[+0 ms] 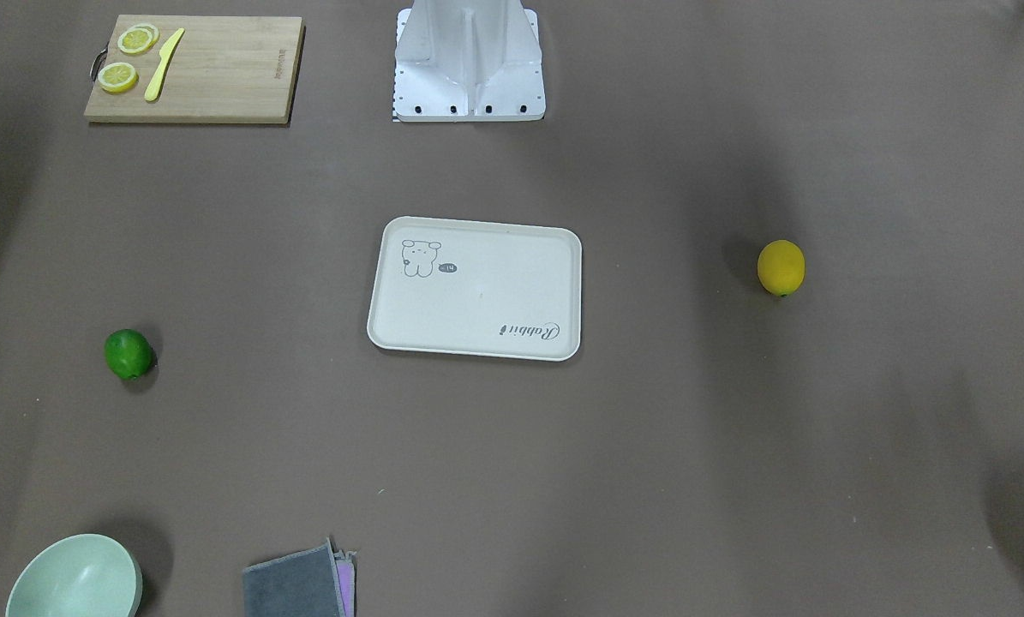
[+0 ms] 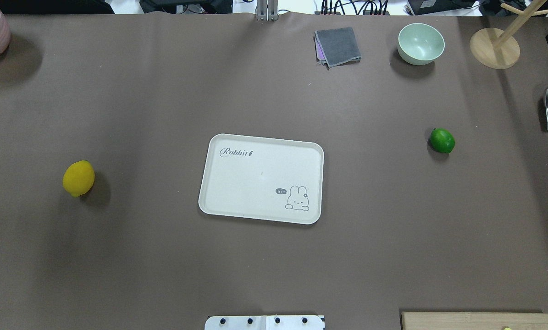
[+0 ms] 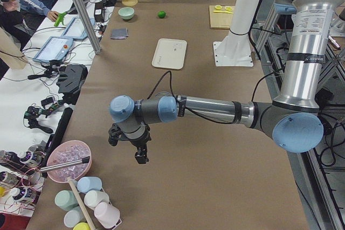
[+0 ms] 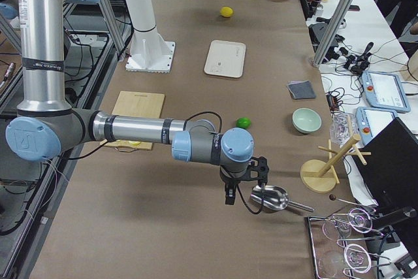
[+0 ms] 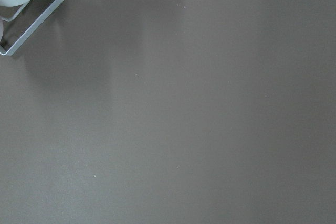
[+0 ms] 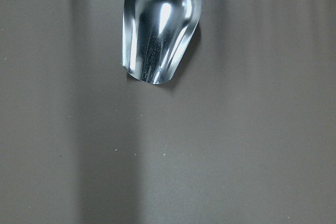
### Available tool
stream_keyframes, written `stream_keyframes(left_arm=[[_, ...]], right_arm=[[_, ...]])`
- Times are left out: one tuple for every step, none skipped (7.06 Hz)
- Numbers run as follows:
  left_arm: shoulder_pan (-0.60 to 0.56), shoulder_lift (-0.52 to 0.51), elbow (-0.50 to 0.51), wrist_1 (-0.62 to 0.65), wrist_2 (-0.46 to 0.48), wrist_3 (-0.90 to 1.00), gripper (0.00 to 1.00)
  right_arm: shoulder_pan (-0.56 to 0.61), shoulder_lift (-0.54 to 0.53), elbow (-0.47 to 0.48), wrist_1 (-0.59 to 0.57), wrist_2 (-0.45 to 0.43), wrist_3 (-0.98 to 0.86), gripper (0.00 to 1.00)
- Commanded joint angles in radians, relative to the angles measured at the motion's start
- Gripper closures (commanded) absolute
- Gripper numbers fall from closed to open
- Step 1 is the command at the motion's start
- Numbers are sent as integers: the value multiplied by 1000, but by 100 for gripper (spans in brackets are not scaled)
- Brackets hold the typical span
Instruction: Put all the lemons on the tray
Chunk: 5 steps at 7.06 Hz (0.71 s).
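The tray [image 2: 260, 183] is a flat cream-white rectangle with rounded corners and a low raised rim, printed with a line-drawn rabbit and "Rabbit" script. It lies mid-table on the matte brown table cover [image 2: 163, 114]. The yellow lemon [image 2: 78, 178], oval and dull-skinned, rests on the cover well apart from the tray on the robot's left side. The green lemon [image 2: 442, 140], glossy with a small nubbed end, rests well apart on the right side.

The left gripper [image 3: 139, 154] hangs over bare cover near the table's left end. The right gripper [image 4: 238, 191] hangs high over the table near a polished metal scoop [image 6: 160, 24]. Both appear only in the side views, and their jaws stand fully open.

A wooden cutting board [image 1: 194, 68] carries thin round lemon slices [image 1: 117, 77] and a yellow plastic knife [image 1: 164, 64].
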Motion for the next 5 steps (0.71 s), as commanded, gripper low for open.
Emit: stream_keyframes(left_arm=[[0, -9, 1, 3, 0, -1, 2], [0, -10, -1, 2, -1, -1, 2], [2, -13, -2, 2, -15, -3, 2], [2, -11, -18, 2, -17, -3, 2], [2, -13, -39, 8, -18, -5, 2]], right_arm=[[0, 0, 0, 1, -5, 0, 1], [0, 0, -1, 1, -5, 0, 1], [-11, 12, -1, 1, -3, 3, 1], [-32, 20, -1, 2, 3, 26, 1], [-57, 29, 0, 7, 7, 84, 1]])
